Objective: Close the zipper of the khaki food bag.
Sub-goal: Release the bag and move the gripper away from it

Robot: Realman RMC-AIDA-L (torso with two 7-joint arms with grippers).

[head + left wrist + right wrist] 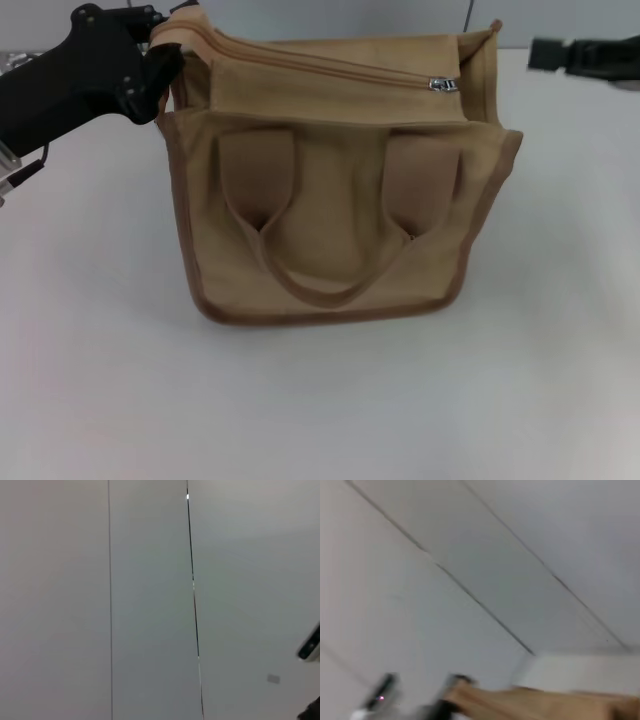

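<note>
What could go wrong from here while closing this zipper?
1. The left gripper sits at the khaki food bag top corner; if that hold is weak, the soft bag may slide when the zipper is pulled.
2. The right gripper is apart from the small silver pull tab; it could miss the tab and pinch the khaki flap instead.

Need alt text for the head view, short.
A khaki food bag stands on a white table, its zipper pull at the bag's right end. The left gripper touches the bag's top left corner; the right gripper hovers apart, beyond the right end.
</note>
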